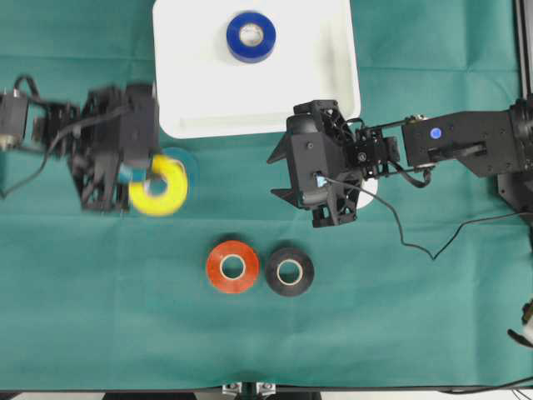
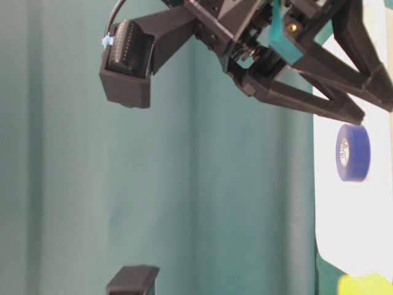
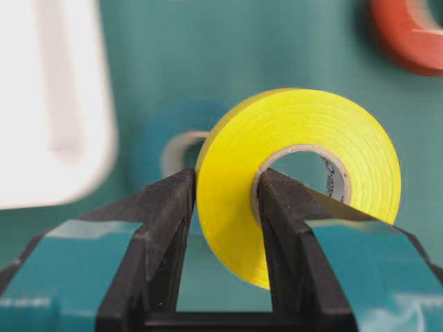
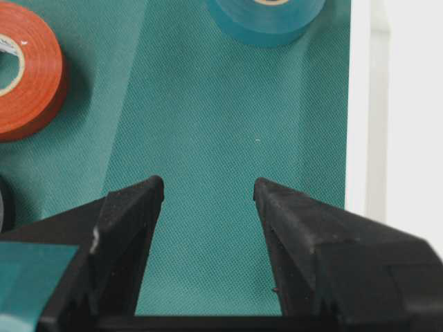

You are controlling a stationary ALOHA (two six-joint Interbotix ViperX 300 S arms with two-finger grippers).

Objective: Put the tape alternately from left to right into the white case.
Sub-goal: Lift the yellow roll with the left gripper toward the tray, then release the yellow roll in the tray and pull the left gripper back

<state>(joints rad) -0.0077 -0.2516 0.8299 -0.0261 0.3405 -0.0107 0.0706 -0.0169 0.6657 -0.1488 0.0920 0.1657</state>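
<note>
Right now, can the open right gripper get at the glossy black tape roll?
Probably yes: the right gripper is open and empty, and the black tape roll lies uncovered on the green cloth, with only the orange-red roll beside it.

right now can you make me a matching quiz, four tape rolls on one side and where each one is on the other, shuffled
Things:
1. blue roll
2. yellow roll
3. teal roll
4. black roll

Places:
A. on the cloth, beside the orange-red roll
B. pinched in the left gripper
C. lying in the white case
D. on the cloth, partly hidden under the yellow roll

Pairs: 1-C, 2-B, 3-D, 4-A
</note>
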